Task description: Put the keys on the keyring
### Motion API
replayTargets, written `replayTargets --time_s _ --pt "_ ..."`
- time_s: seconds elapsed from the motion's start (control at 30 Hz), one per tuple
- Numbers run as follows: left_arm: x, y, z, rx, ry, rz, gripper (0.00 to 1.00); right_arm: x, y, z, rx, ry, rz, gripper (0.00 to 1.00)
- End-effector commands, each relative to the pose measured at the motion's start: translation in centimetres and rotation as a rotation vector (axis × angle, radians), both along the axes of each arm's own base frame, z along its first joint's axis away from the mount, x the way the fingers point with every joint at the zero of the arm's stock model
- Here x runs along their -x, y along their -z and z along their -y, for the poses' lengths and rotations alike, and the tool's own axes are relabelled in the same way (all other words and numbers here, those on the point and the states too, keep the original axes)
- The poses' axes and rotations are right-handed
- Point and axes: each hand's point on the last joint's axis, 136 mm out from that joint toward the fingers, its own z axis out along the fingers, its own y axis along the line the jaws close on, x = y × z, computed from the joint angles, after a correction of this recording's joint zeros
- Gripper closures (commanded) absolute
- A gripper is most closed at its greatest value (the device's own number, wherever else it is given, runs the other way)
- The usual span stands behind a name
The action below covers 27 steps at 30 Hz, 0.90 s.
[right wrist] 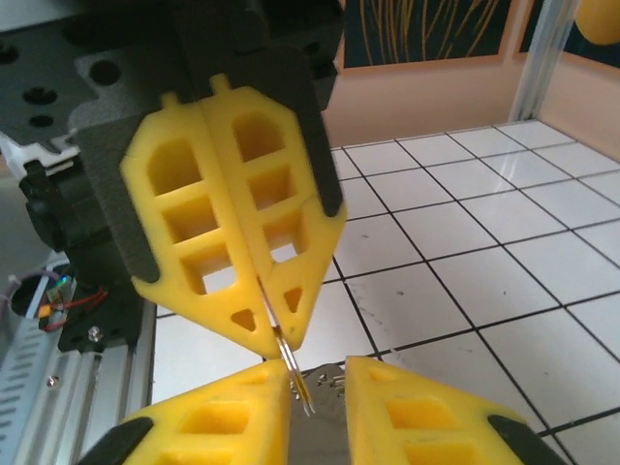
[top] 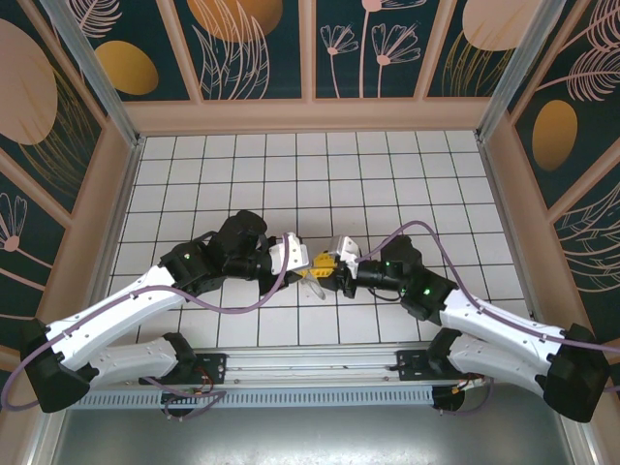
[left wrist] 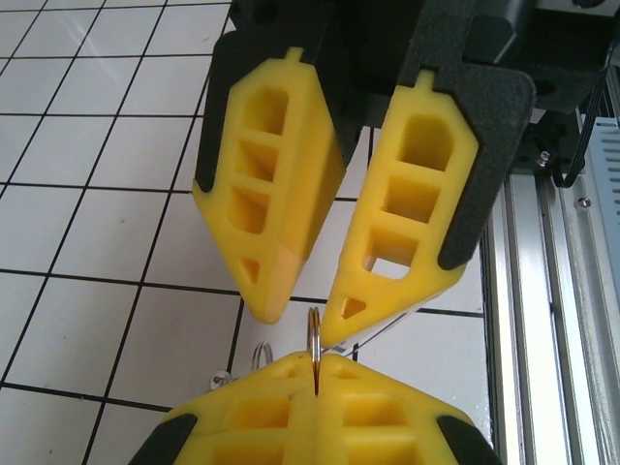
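Note:
In the left wrist view my left gripper (left wrist: 316, 363) is shut on the keyring (left wrist: 315, 334), a thin gold-toned split ring seen edge-on and standing up out of the fingertips. The right gripper (left wrist: 302, 318) faces it tip to tip, its jaws a little apart. From the right wrist, the keyring (right wrist: 295, 378) pokes out of the left gripper (right wrist: 276, 344) and overlaps a flat silvery key (right wrist: 339, 417). That key lies in the gap between the fingers of my right gripper (right wrist: 318, 366); whether they pinch it is unclear. Seen from above, the left gripper (top: 310, 269) and right gripper (top: 329, 263) meet at the table's near middle.
A small silvery wire ring (left wrist: 260, 354) is in the air above the white tiled floor (top: 291, 174) just behind the left fingertips. An aluminium rail (top: 310, 366) runs along the near edge. Patterned walls (top: 310, 48) close in the other three sides.

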Motion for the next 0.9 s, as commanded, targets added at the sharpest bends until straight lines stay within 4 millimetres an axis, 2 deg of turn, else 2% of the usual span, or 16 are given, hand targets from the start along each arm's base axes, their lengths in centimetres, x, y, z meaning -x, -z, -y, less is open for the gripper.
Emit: replayTargets --time_s 0.0,0.13,0.3,0.37,0.4,0.5,0.53,0.7,0.87 --pt "0.8 -0.7 0.3 0.023 0.039 0.004 1.00 0.3 -1.9 -0.6 -0.033 -0.035 0.045 0.88" --pt "0.7 -0.8 0.4 0.024 0.036 0.009 1.00 0.7 -1.8 -0.8 -0.029 -0.055 0.051 1.00" --pt "0.6 -1.7 0.7 0.071 0.032 0.018 1.00 1.0 -1.7 -0.6 -0.031 -0.062 0.068 1.00" --pt "0.7 -1.2 0.5 0.091 0.017 0.009 1.00 1.2 -2.0 -0.3 -0.048 -0.057 0.081 1.00" --pt "0.9 -1.5 0.5 0.117 0.009 0.009 0.98 1.3 -2.3 -0.1 -0.064 -0.056 0.091 1.00" --pt "1.5 -2.5 -0.1 0.217 -0.009 0.014 0.80 2.0 -3.3 0.6 -0.124 -0.064 0.118 1.00" --pt "1.8 -2.9 -0.3 0.253 -0.015 0.013 0.77 2.2 -3.6 0.8 -0.144 -0.073 0.126 1.00" --pt "3.0 -4.9 -1.1 0.395 -0.021 0.010 0.71 3.4 -5.4 2.1 -0.265 -0.123 0.146 1.00" --pt "3.4 -6.1 -0.7 0.452 0.010 0.005 0.68 4.3 -6.5 2.9 -0.356 -0.174 0.148 1.00"
